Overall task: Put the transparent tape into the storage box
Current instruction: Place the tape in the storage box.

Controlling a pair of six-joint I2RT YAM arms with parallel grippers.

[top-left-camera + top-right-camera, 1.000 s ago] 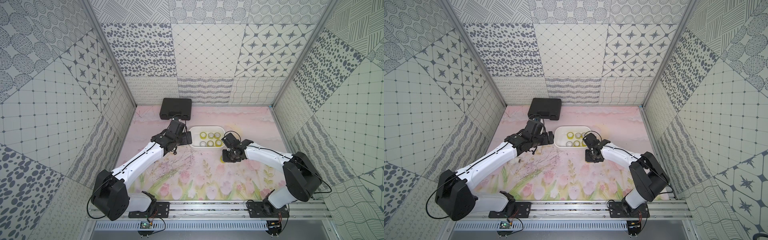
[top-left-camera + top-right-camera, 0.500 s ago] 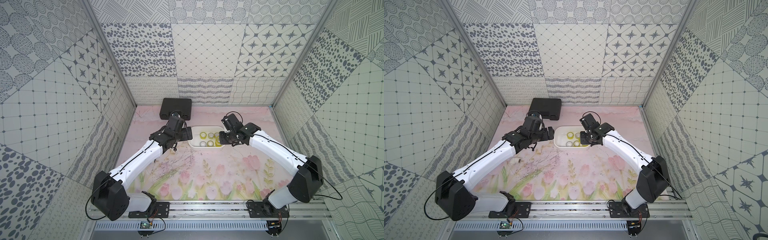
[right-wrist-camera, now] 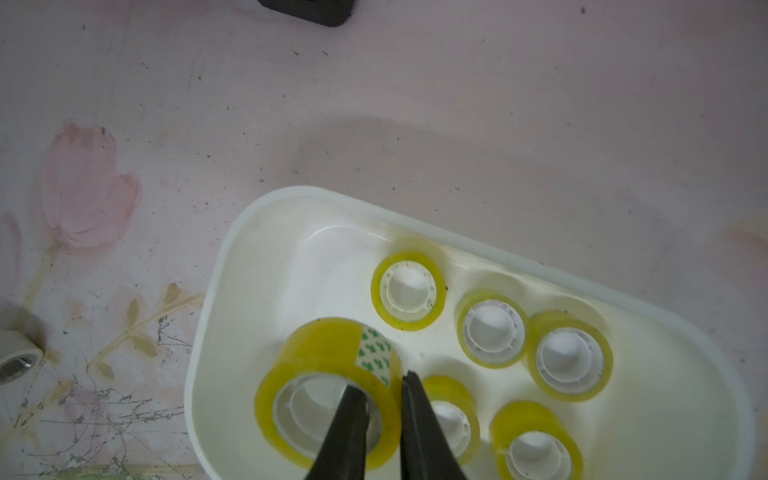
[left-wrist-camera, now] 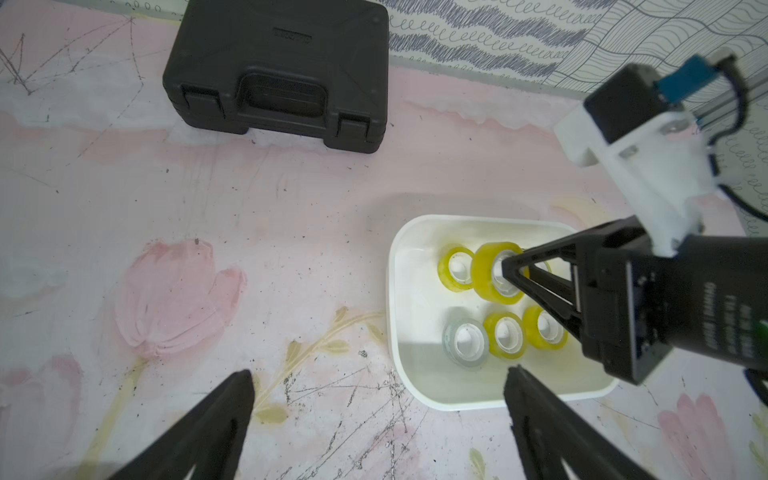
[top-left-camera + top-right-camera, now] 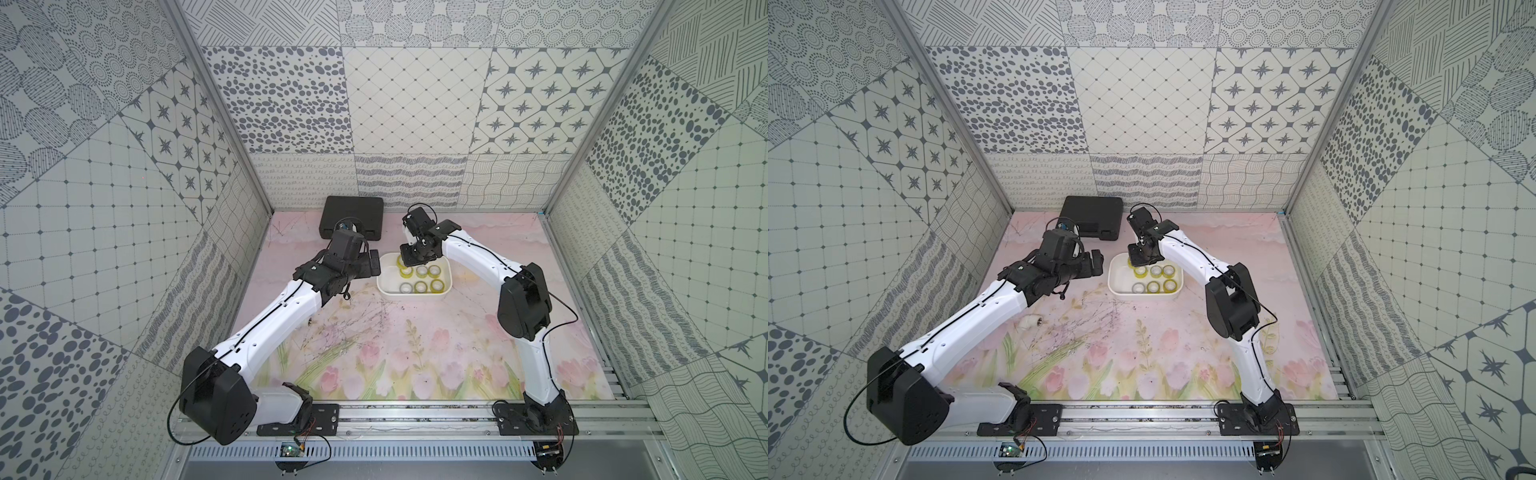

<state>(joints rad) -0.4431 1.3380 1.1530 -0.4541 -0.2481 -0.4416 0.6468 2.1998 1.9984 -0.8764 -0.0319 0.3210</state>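
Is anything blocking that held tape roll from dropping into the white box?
Nothing visible keeps it out, but rolls already in the box lie beneath it. The right hand holds the yellowish tape roll over the white storage box; six other rolls lie inside.

The left arm [image 5: 286, 309] reaches forward and low with its wrist about level. The left gripper [image 4: 379, 372] has its jaws spread wide and holds nothing. The right arm [image 5: 482, 266] folds at a raised elbow with the wrist pitched downward. The right gripper [image 3: 381, 381] pinches the wall of a yellowish tape roll [image 3: 324, 349], one finger inside the core, and the roll seems to hang free.
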